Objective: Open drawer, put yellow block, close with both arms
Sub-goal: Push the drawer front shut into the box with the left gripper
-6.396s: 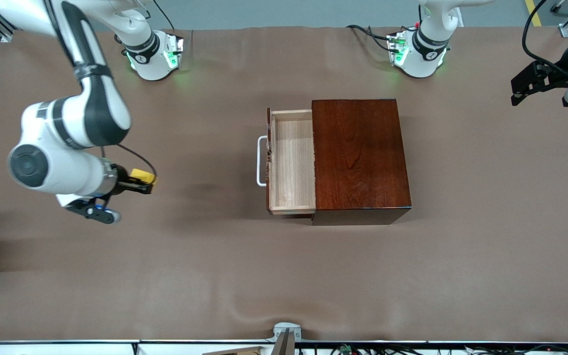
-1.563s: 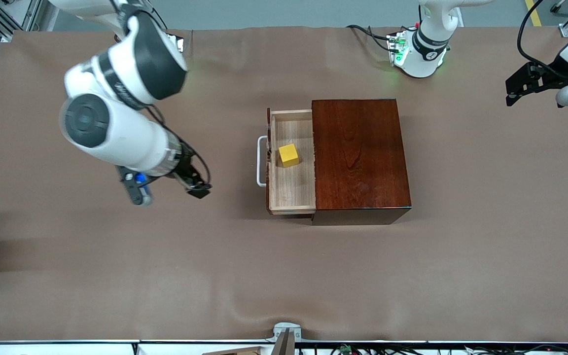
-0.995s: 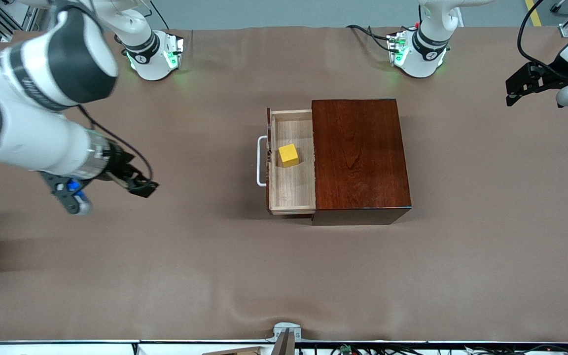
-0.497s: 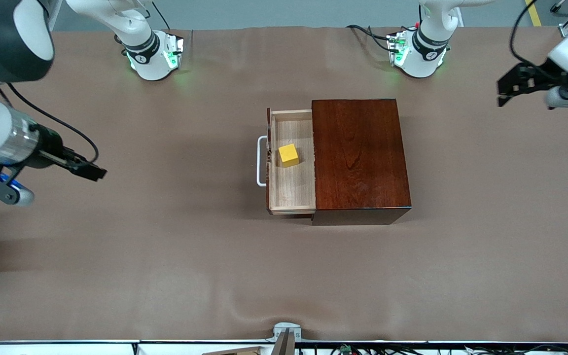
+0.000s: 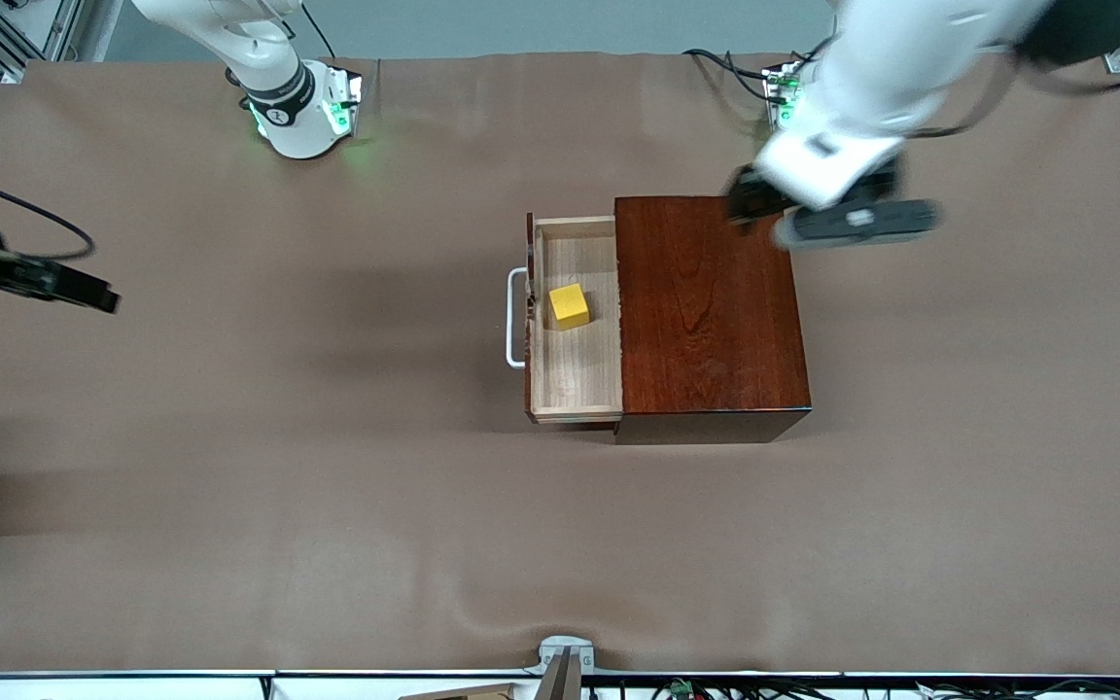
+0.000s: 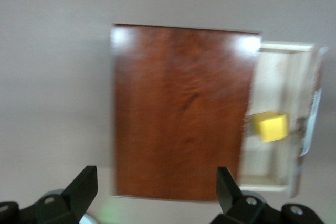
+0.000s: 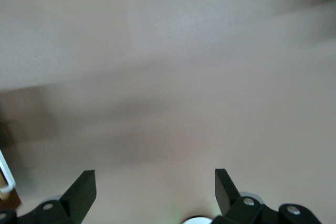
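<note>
Two of the three steps look done to me: the pale-wood-lined drawer [image 5: 575, 321] with its white U-shaped bar handle [image 5: 515, 318] stands pulled out of the glossy dark reddish-brown wooden box [image 5: 711, 306] toward the right arm's end of the table, and the small bright yellow cube [image 5: 569, 305] sits on the drawer floor, near the handle end and roughly midway along it; closing is what remains, I'd say. The cube rests flat and apart from the drawer walls; nothing holds it. The black two-finger left gripper [image 6: 155, 187] hangs over the box's top, near the corner closest to the left arm's base, jaws spread and empty; the black right gripper [image 7: 152, 184], likewise spread and empty, is over bare brown table [image 5: 327, 506] well away from the handle.
</note>
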